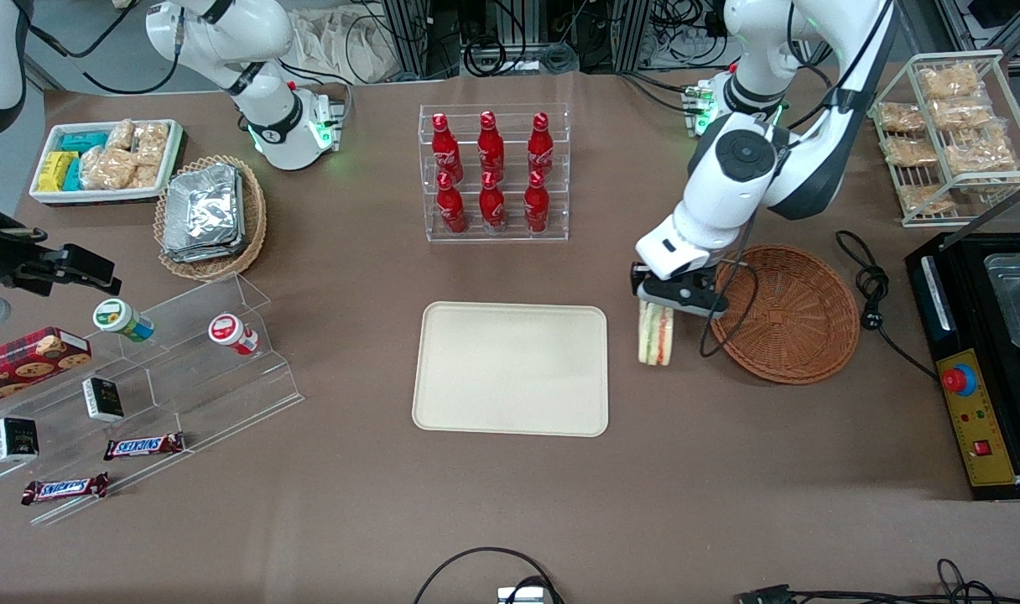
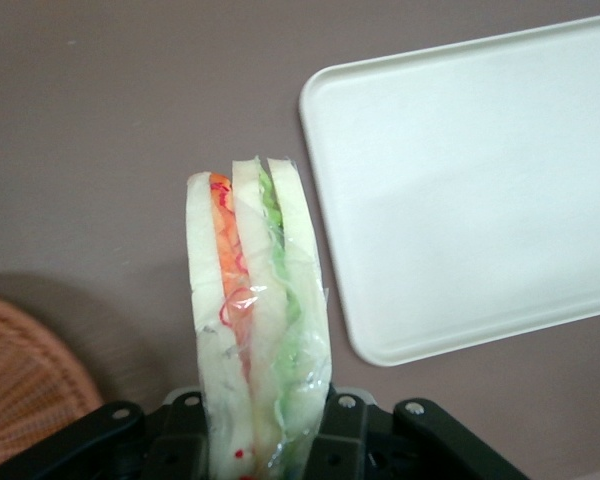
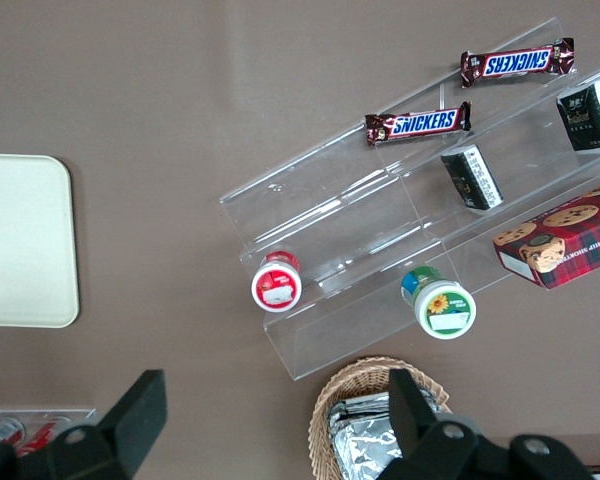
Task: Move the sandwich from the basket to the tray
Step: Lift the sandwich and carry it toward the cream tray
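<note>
My left gripper (image 1: 657,312) is shut on the sandwich (image 1: 656,334), a plastic-wrapped wedge of pale bread with green and orange-red filling. It hangs in the air between the reddish-brown wicker basket (image 1: 791,315) and the cream tray (image 1: 511,368). In the left wrist view the sandwich (image 2: 255,310) stands between the two black fingers (image 2: 365,440), with the tray (image 2: 470,180) beside it and the basket's rim (image 2: 25,390) at the edge. The basket holds nothing.
A clear rack of red bottles (image 1: 493,172) stands farther from the camera than the tray. A black cable (image 1: 875,294) lies beside the basket, then a black machine (image 1: 980,361). A tan basket of foil packs (image 1: 208,214) and an acrylic snack stand (image 1: 149,394) lie toward the parked arm's end.
</note>
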Controlling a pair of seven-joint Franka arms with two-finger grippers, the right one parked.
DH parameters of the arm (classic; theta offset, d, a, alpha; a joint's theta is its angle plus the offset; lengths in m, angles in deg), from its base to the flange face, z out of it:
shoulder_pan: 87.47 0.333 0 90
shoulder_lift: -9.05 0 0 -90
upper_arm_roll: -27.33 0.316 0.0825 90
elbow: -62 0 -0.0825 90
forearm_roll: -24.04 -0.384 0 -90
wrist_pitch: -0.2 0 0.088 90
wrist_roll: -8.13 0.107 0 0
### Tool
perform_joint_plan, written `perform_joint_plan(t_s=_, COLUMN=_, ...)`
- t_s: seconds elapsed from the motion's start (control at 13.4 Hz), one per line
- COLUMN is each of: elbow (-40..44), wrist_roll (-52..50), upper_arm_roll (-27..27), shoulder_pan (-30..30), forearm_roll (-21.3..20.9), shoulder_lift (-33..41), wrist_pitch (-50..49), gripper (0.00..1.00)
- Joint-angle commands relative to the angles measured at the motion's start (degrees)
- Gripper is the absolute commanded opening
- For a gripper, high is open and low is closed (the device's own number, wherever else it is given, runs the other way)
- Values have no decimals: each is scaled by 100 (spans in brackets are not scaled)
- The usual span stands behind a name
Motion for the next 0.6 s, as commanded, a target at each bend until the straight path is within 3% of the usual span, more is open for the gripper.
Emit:
perform_joint_plan(t_s=0.0, elbow=732, wrist_roll=-697, upper_arm_roll=-14, shoulder_pan=-201, forearm_roll=-477, shoulder_lift=-725, wrist_pitch=-188, gripper=32)
perform_joint_plan(t_s=0.52, elbow=1691, wrist_roll=-1631, upper_arm_roll=4, shoulder_pan=-773, forearm_roll=-1111, shoulder_lift=-1948, wrist_pitch=-188, gripper=32)
